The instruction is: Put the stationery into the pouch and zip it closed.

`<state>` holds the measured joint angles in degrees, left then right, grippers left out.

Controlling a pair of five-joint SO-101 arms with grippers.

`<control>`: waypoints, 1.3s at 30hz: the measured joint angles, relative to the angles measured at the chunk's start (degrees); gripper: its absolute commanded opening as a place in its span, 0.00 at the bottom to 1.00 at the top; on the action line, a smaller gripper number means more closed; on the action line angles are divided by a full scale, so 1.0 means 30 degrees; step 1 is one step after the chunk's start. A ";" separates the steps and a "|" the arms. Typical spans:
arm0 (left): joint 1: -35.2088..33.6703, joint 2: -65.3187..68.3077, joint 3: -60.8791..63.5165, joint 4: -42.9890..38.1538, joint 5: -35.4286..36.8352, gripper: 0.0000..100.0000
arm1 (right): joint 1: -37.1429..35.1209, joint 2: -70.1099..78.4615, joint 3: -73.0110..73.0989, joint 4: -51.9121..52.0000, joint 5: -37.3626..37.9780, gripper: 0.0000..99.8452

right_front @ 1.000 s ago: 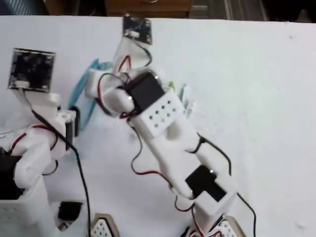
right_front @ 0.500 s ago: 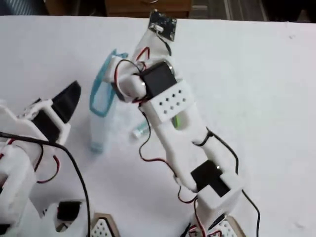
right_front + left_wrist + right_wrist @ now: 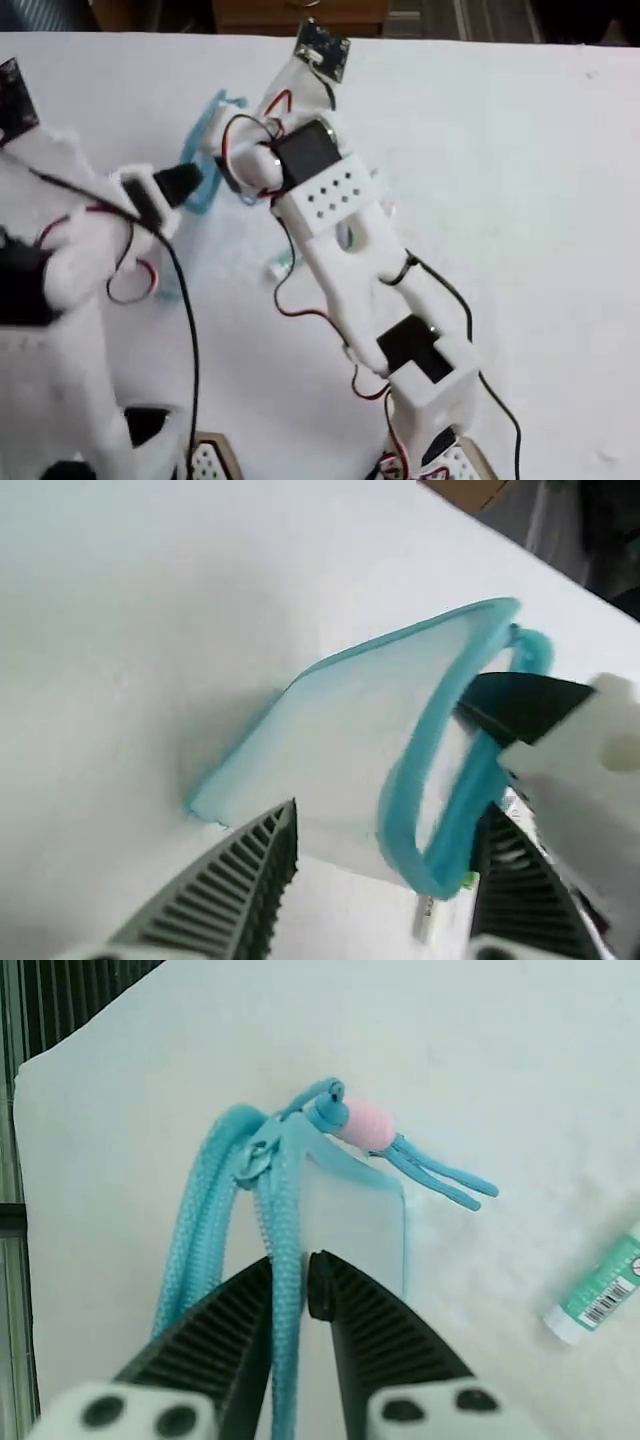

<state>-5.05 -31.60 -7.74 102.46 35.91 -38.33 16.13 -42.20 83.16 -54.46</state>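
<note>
Jaws of my right gripper (image 3: 295, 1265) are clenched on the blue zipper edge of the translucent pouch (image 3: 355, 1220), with the pink-beaded zipper pull (image 3: 362, 1125) lying just beyond their tips. I see my left gripper (image 3: 388, 820) spread wide, the pouch's gaping mouth sitting between and beyond its two fingers. A green-and-white glue stick (image 3: 598, 1295) rests on the white table (image 3: 520, 1050), off to one side of the right jaws and apart from the pouch.
</note>
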 measured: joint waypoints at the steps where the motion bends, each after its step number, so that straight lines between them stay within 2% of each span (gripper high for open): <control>1: -0.0176 0.0498 0.0059 0.0000 0.0000 0.28 | -0.0029 0.0029 0.0000 -0.0088 -0.0147 0.02; 7: -0.0440 0.1846 0.0059 -0.0059 0.0000 0.25 | 0.0527 0.0117 0.0000 -0.0498 -0.0322 0.02; 10: -0.0440 0.2256 0.0059 -0.0147 -0.0088 0.21 | 0.0791 0.0117 0.0000 -0.0674 -0.0322 0.02; 18: -0.1729 0.5099 -0.1817 -0.0293 -0.3868 0.02 | 0.0674 0.0088 0.0000 -0.0703 -0.0322 0.02; 23: -0.2198 0.7209 -0.3663 -0.0147 -0.5451 0.02 | 0.0059 -0.0176 -0.0059 0.0117 0.0410 0.02; 27: -0.2227 0.8205 -0.4689 -0.0117 -0.6447 0.02 | 0.0059 -0.0850 0.0029 0.0645 0.1993 0.02; 29: -0.2256 0.8762 -0.5304 -0.0117 -0.6916 0.02 | 0.0059 -0.1377 0.0059 0.0908 0.2813 0.07; 35: -0.2256 0.9348 -0.7092 -0.0117 -0.8352 0.02 | -0.0733 -0.3429 0.0059 0.2227 0.5538 0.30; 39: -0.2872 0.9465 -0.7531 -0.0029 -1.0022 0.02 | -0.1553 -0.5568 0.0029 0.3429 0.7121 0.33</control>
<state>-13.67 -3.21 -30.33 102.37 5.85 -42.99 -0.57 -42.11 93.45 -33.10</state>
